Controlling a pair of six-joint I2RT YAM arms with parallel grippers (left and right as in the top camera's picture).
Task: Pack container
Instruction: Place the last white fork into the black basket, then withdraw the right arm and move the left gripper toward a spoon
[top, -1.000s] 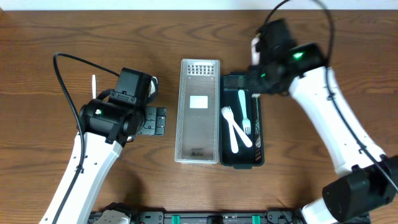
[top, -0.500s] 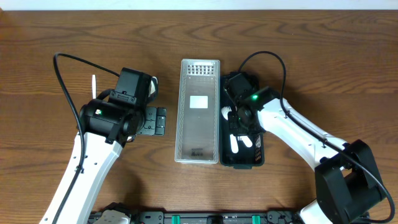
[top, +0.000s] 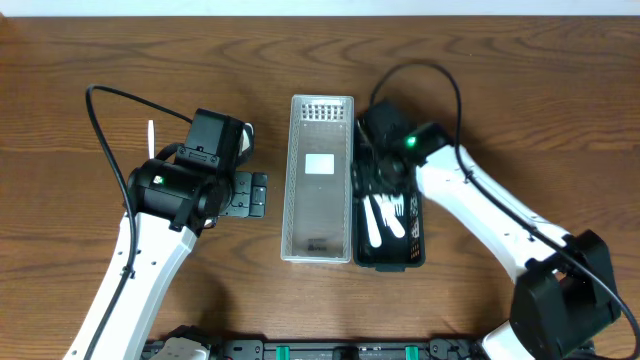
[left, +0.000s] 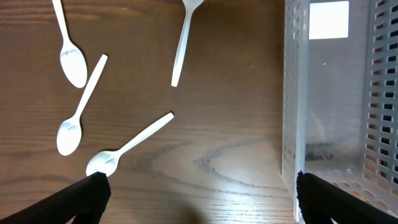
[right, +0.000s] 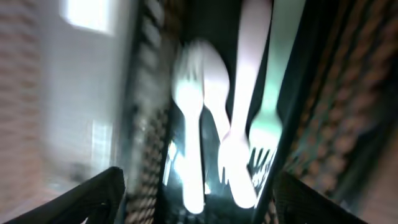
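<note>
Right gripper (right: 199, 186): low over the black tray (top: 390, 262), jaws wide apart, nothing held. View blurred.
Black tray: holds pale forks (right: 189, 130) and a spoon, lying lengthwise, overlapping.
Clear tray (top: 320, 215): touching the black tray's left side, parallel to it; white label on its floor.
Left gripper (left: 199, 186): jaws fully apart, empty, above bare table (left: 224, 143) just left of the clear tray.
Loose on table near left gripper: 3 white spoons (left: 73, 62), plus 1 white handle (left: 180, 53) with its head cut off by the frame edge.
</note>
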